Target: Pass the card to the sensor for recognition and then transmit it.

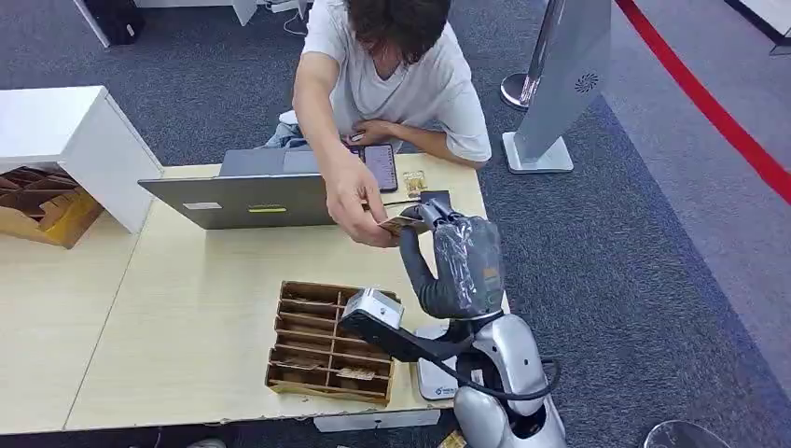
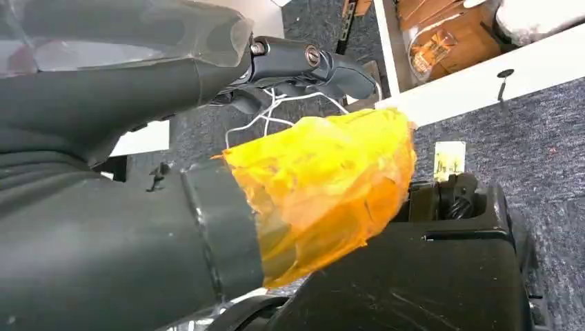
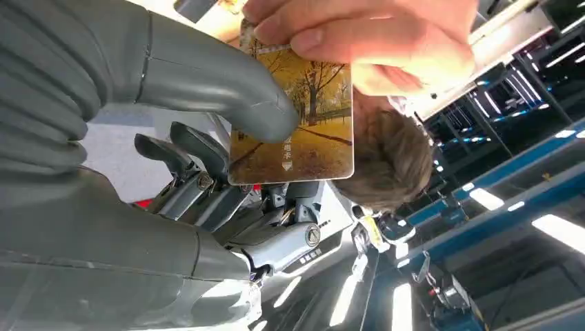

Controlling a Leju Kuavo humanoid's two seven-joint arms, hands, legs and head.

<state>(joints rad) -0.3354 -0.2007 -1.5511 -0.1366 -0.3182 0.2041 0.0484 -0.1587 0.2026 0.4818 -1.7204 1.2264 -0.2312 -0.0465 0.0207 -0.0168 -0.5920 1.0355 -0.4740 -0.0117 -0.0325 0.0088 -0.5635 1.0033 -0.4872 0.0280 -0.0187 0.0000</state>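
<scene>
A card [image 3: 303, 131] printed with yellow autumn trees is pinched between my right hand's [image 3: 207, 89] thick thumb and darker fingers. A person's hand [image 3: 372, 34] grips the card's other end. From the head view, my right hand [image 1: 424, 219] is raised over the table's far right part, meeting the person's hand [image 1: 359, 210] at the card [image 1: 399, 224]. A white flat reader [image 1: 431, 375] lies at the table's near edge under my forearm. My left hand [image 2: 207, 172], its thumb wrapped in yellow tape, holds nothing and its dark fingers [image 2: 303, 58] stretch out.
A brown slotted card tray [image 1: 326, 341] sits on the light wood table [image 1: 187, 308] near its front. An open laptop [image 1: 252, 191], a phone [image 1: 381, 166] and a loose card [image 1: 414, 182] lie before the seated person [image 1: 392, 65]. A kiosk stand [image 1: 560, 84] rises at the back right.
</scene>
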